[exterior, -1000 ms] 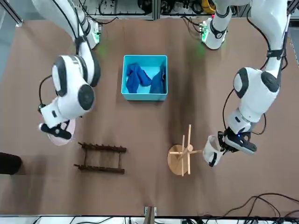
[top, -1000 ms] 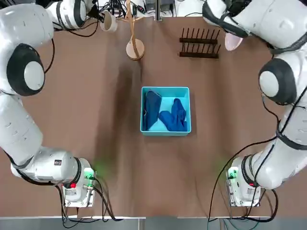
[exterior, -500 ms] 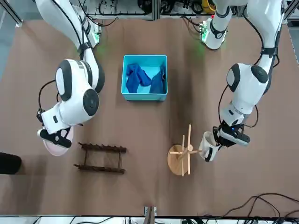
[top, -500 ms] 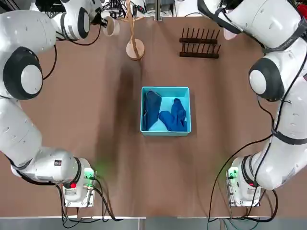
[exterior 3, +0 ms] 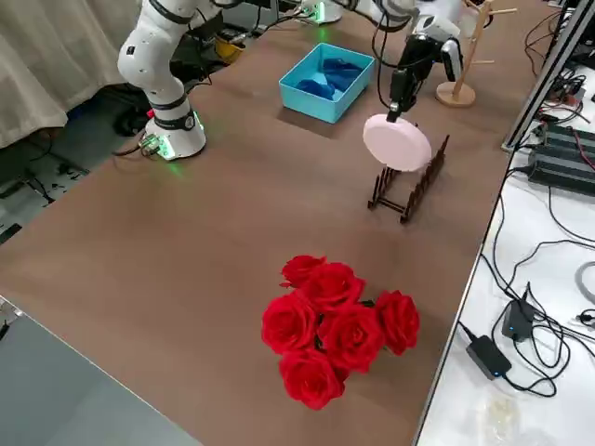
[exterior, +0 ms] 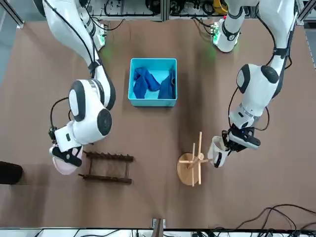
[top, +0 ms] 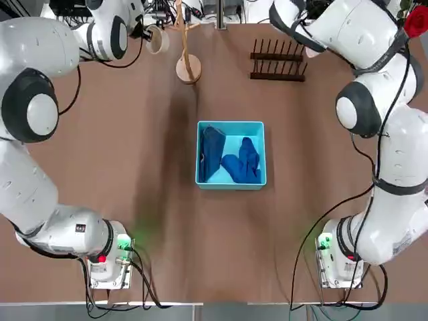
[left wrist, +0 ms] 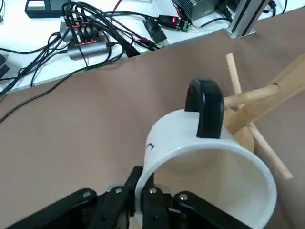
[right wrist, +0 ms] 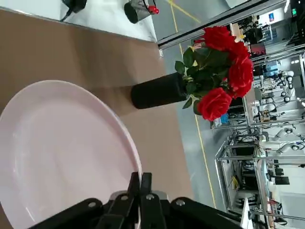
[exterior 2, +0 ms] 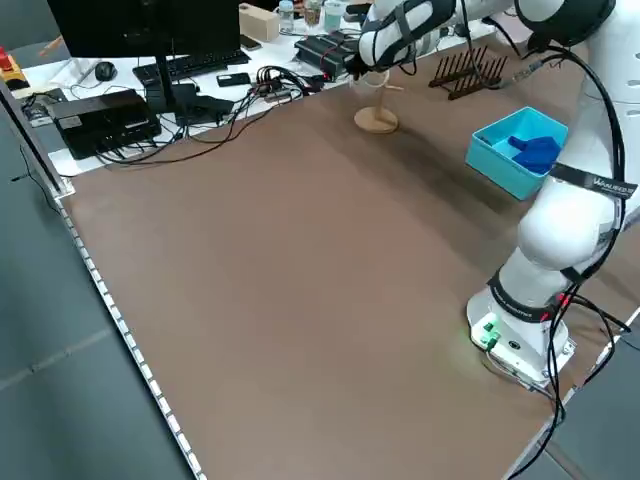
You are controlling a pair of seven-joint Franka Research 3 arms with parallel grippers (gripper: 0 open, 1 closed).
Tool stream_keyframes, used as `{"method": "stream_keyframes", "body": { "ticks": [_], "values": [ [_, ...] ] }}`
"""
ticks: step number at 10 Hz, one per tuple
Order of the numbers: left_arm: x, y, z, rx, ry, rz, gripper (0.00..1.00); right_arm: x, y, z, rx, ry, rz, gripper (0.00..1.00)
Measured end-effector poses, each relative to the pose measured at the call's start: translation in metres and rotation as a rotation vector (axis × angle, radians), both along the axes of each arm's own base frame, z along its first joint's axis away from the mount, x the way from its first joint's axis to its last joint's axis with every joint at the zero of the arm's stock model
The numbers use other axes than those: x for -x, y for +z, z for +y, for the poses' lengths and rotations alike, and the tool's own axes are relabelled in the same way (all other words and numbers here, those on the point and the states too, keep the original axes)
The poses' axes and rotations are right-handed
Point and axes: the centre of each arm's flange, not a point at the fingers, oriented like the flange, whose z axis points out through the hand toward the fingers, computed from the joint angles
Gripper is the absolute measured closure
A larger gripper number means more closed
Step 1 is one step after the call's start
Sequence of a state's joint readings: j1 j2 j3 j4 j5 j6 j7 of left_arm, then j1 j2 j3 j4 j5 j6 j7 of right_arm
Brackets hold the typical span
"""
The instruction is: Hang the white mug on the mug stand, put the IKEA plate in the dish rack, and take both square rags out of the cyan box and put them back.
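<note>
Gripping the white mug [left wrist: 209, 157] by its wall beside the wooden mug stand [left wrist: 267, 95], the left gripper [left wrist: 143, 179] leaves its dark handle free. The mug looks rigid, light and chippable, so that pinch suits it. The right gripper [right wrist: 139, 179] pinches the rim of the plate [right wrist: 66, 152] near the dish rack [exterior: 106, 168]; smooth and stiff, it could pivot there. Brown covers the surface [top: 200, 247], roses [exterior 3: 339, 330] stand nearby, and cables [exterior 2: 235, 125] crowd a white side table.
</note>
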State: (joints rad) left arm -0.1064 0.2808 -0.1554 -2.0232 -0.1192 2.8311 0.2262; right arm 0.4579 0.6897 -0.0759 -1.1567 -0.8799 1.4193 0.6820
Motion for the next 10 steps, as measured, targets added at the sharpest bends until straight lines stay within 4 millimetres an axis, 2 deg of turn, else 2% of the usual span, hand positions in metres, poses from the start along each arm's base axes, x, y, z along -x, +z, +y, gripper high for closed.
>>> {"method": "stream_keyframes", "body": {
  "ticks": [4, 10],
  "values": [
    [0.003, 0.000, -0.010, 0.003, -0.001, 0.000, 0.94, -0.003, -0.011, 0.002, -0.001, -0.001, -0.017, 0.97],
    [0.008, -0.008, -0.035, 0.018, 0.059, -0.002, 0.94, -0.008, -0.031, 0.002, 0.004, -0.011, -0.037, 0.97]
  ]
}}
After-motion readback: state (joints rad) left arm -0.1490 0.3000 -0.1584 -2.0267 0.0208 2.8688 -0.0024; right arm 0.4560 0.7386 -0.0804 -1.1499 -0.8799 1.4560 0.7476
